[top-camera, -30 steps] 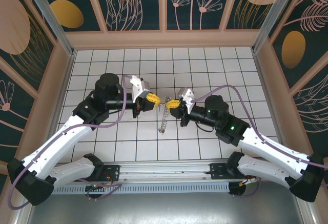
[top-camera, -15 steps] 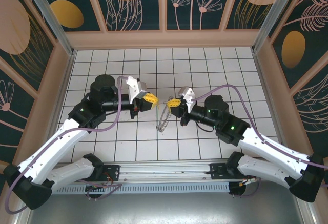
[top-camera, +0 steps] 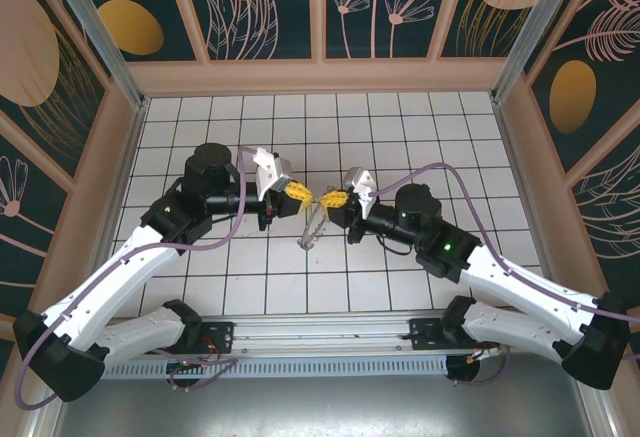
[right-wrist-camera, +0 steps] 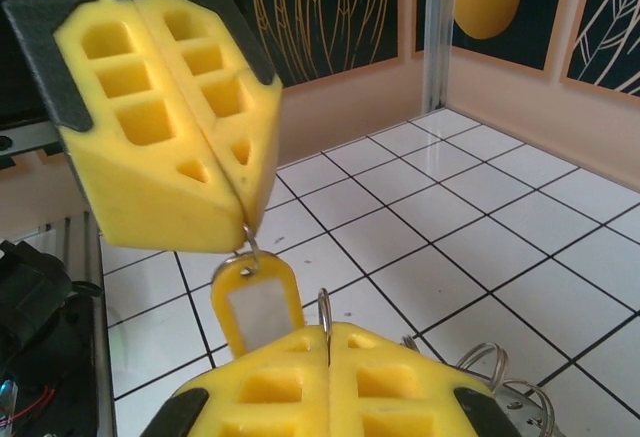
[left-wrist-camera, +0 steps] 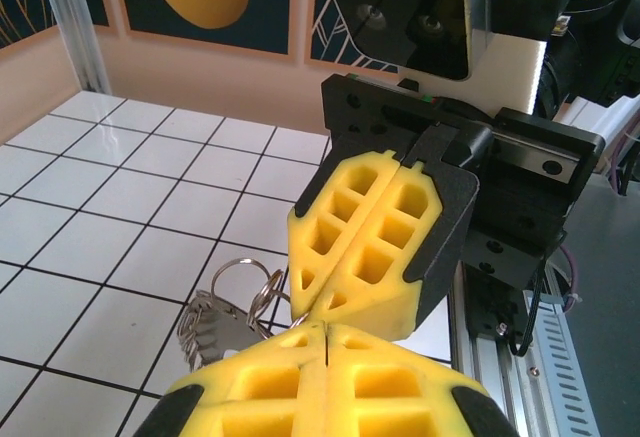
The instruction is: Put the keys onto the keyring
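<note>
Viewing from the top external camera, the white tiled worktop (top-camera: 400,127) with dark grid lines sits inside pale wooden boards (top-camera: 320,77), aluminium posts (top-camera: 100,32) and teal wall panels (top-camera: 270,7) printed with orange discs and leaf outlines. The left tool (top-camera: 300,194) and right tool (top-camera: 332,200) meet tip to tip above mid-worktop. The keyring (top-camera: 313,227) hangs beneath them, clear of the tiles. In the left wrist view, both tools' yellow pads are clenched, and looped rings with toothed pieces dangle below the junction; single keys cannot be told apart. In the right wrist view, the left tool pinches a small loop (right-wrist-camera: 246,242) carrying a yellow tag (right-wrist-camera: 255,307). The right tool grips a thin ring edge of the keyring. Glossy tiles reflect the panels.
</note>
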Motion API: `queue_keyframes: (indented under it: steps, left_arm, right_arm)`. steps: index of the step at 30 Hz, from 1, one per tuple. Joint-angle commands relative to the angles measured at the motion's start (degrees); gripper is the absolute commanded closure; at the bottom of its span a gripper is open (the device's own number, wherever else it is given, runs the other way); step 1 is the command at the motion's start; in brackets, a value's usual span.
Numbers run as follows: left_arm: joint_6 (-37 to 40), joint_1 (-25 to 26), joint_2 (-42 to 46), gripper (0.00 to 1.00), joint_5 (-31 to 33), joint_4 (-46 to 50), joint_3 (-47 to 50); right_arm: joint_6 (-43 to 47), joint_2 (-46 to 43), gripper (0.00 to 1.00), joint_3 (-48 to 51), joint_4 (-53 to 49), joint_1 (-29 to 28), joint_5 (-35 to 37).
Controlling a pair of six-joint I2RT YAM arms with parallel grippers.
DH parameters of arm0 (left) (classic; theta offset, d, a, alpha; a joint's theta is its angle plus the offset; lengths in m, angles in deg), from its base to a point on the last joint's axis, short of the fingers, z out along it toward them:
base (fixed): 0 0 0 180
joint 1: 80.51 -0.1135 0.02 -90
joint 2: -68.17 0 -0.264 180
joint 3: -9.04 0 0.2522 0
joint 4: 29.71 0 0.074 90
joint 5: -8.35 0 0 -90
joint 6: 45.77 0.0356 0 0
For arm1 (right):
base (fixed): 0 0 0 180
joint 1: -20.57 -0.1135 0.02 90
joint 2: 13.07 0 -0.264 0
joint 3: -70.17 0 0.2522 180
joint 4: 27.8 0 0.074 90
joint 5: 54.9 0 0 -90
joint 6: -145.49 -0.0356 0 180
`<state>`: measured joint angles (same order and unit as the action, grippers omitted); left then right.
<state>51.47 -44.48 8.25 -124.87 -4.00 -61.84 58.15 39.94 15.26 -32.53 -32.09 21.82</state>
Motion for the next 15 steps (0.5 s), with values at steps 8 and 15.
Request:
queue_keyframes:
  steps: [8,15]
  left_arm:
    - [-0.32,0.31,-1.47,1.00,-1.19,-3.16,-0.01]
    - [-0.08,0.30,-1.30,1.00,-0.24,-3.11,0.30]
  right_arm:
    - [-0.02,0.05,1.00,-1.13,6.34,-0.42,-2.84]
    - [-0.50,-0.03,1.00,-1.24,6.34,-0.52,-3.84]
